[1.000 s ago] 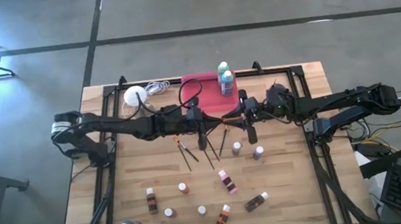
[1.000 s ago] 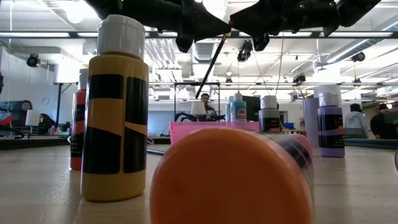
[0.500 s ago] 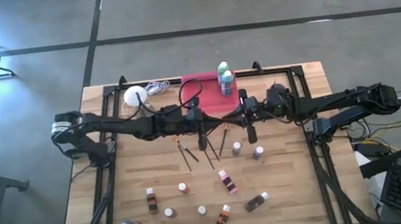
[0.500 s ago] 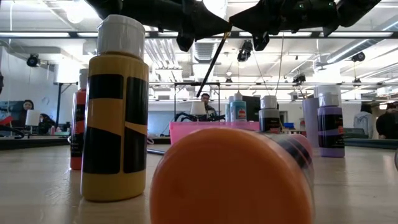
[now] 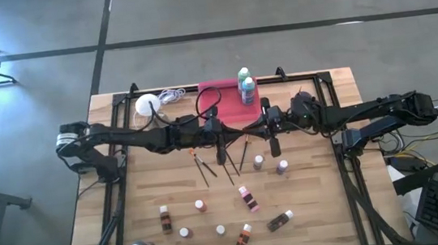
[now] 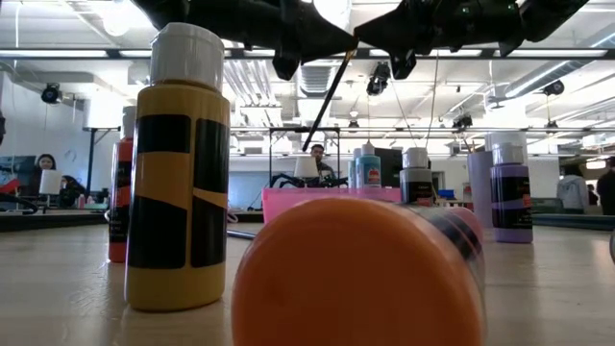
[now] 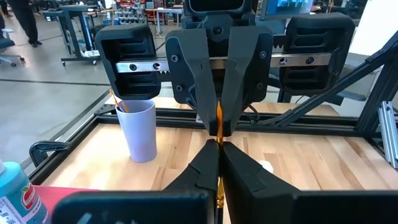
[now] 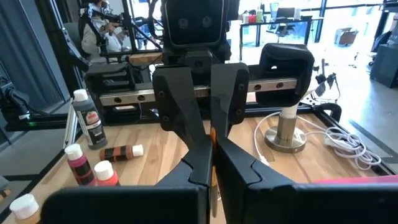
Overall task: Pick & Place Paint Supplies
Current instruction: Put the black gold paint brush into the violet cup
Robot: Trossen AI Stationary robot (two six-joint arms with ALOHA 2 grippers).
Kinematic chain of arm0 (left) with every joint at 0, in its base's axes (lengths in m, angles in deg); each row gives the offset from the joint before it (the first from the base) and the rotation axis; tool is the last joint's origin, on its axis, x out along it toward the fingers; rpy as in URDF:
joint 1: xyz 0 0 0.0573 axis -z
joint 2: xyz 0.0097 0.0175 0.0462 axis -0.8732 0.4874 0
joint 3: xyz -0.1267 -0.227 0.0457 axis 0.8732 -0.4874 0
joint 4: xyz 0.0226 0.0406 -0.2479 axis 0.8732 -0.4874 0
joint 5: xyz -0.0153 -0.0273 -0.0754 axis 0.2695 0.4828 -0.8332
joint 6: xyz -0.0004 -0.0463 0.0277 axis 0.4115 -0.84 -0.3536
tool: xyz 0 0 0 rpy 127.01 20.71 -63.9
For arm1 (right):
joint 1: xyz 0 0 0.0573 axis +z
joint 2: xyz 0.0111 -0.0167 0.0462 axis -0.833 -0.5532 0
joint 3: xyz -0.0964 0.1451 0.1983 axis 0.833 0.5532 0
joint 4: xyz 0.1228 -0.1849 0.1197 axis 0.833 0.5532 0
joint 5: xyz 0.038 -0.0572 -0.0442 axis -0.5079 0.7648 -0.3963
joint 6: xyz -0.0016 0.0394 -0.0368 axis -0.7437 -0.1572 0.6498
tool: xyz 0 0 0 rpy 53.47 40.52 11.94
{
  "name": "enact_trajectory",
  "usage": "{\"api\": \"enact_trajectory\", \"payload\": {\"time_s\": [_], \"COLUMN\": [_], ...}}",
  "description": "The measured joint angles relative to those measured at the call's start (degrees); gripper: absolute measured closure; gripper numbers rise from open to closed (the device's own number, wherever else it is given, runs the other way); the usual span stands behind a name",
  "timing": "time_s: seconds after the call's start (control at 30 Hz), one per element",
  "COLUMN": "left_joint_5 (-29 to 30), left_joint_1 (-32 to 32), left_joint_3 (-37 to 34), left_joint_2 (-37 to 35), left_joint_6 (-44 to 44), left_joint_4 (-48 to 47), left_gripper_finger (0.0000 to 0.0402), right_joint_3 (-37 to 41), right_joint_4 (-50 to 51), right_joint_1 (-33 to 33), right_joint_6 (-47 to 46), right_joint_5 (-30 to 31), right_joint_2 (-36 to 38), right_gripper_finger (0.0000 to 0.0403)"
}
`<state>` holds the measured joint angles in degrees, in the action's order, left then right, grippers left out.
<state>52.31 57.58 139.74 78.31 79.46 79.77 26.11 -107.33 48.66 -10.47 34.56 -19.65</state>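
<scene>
My two pincers met tip to tip above the middle of the desk [image 5: 327,217], toward its far edge. My left pincer [image 5: 236,129] was clamped shut on a thin paintbrush [image 7: 218,121], and my right pincer [image 5: 254,127] was closed on the same brush from the opposite side. The brush hung slanted between them, clear of the desk. Below lay more paintbrushes [image 5: 207,168] on the wood, with small white-capped bottles [image 5: 247,199] scattered toward the near edge. The green and blue bottles [image 5: 245,85] stood at the far edge on the pink tray [image 5: 216,94], beside the white globe lamp [image 5: 147,105].
</scene>
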Motion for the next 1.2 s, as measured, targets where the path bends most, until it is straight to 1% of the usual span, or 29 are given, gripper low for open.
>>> {"api": "enact_trajectory", "payload": {"time_s": [0.07, 0.17, 0.37, 0.53, 0.67, 0.8, 0.87, 0.93, 1.1, 1.2], "left_joint_5": [0.1, 0.4, 0.6, 1.6, 4.1, 10.1, 13.7, 17.7, 26.9, 28.6], "left_joint_1": [0.0, 0.0, 0.0, 0.0, 0.0, 0.0, 0.0, 0.0, 0.0, -0.1], "left_joint_3": [0.0, 0.0, 0.1, 0.1, 0.1, 0.0, -0.6, -1.3, -3.7, -5.7], "left_joint_2": [0.0, -0.1, -0.2, -1.8, -4.8, -8.3, -9.9, -11.2, -14.7, -16.4], "left_joint_6": [0.3, 0.4, 0.6, 2.6, 5.4, 6.9, 7.5, 8.0, 7.5, 6.4], "left_joint_4": [-0.1, -0.5, -0.6, -1.4, -6.0, -11.5, -13.4, -14.7, -18.8, -19.0], "left_gripper_finger": [0.038, 0.0354, 0.0277, 0.0214, 0.0181, 0.0169, 0.0168, 0.0169, 0.017, 0.017], "right_joint_3": [0.0, 0.0, 0.0, 0.0, 0.0, 0.0, 0.0, -0.5, -5.1, -9.2], "right_joint_4": [0.2, 0.3, 0.4, 0.9, 1.9, 1.9, 2.8, 5.6, 21.9, 32.2], "right_joint_1": [0.0, 0.0, 0.0, 0.0, 0.0, -0.1, -0.2, -0.4, -1.6, -2.1], "right_joint_6": [0.0, 0.0, 0.0, 0.0, 0.0, 0.7, 2.4, 3.9, 3.8, 3.1], "right_joint_5": [0.0, -0.1, -0.2, -0.2, -0.2, 0.8, 4.1, 9.0, 24.2, 32.5], "right_joint_2": [0.0, 0.0, 0.0, 0.0, 0.0, 0.1, 0.6, 1.3, 3.5, 4.8], "right_gripper_finger": [0.0393, 0.0394, 0.0394, 0.0394, 0.0394, 0.0394, 0.0394, 0.0394, 0.0394, 0.0394]}}
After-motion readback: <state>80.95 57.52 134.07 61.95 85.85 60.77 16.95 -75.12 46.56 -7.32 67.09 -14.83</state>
